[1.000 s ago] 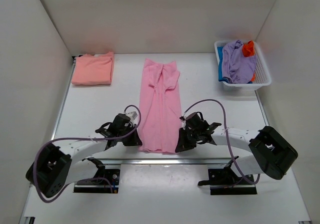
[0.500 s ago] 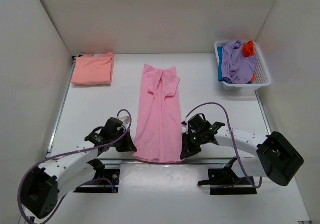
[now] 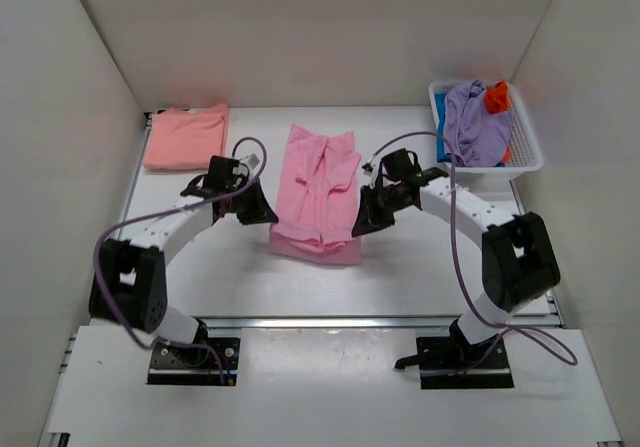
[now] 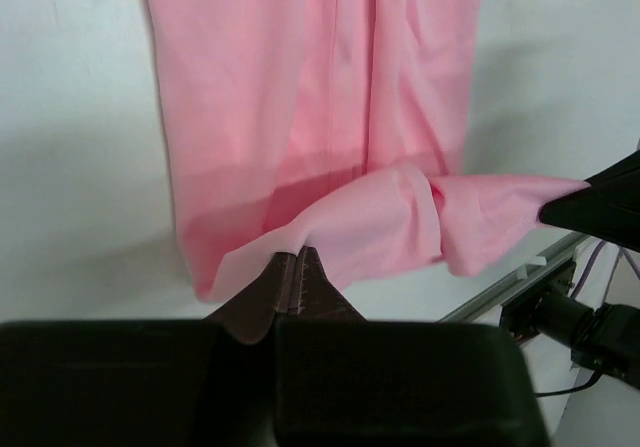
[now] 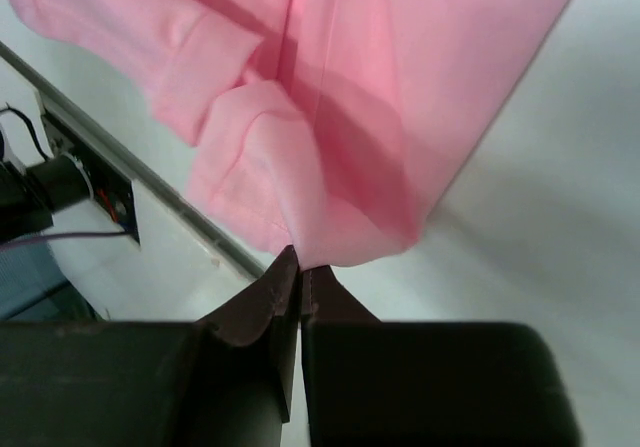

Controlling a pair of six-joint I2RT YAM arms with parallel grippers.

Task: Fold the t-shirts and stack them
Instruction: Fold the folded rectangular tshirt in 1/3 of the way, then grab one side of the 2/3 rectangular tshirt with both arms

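The light pink t-shirt lies mid-table, its near end lifted and carried back over itself. My left gripper is shut on the shirt's left hem corner; in the left wrist view the cloth hangs from the closed tips. My right gripper is shut on the right hem corner, seen in the right wrist view with the pink cloth draped beyond. A folded salmon-peach t-shirt lies at the far left. Lavender, orange and blue shirts sit in the basket.
The white slatted basket stands at the far right corner. White walls enclose the table on three sides. A metal rail runs along the table's near edge, with the arm bases below it.
Both grippers have moved from the near table edge toward the back, carrying the pink shirt's bottom hem up and over, so the shirt is doubled and shorter.
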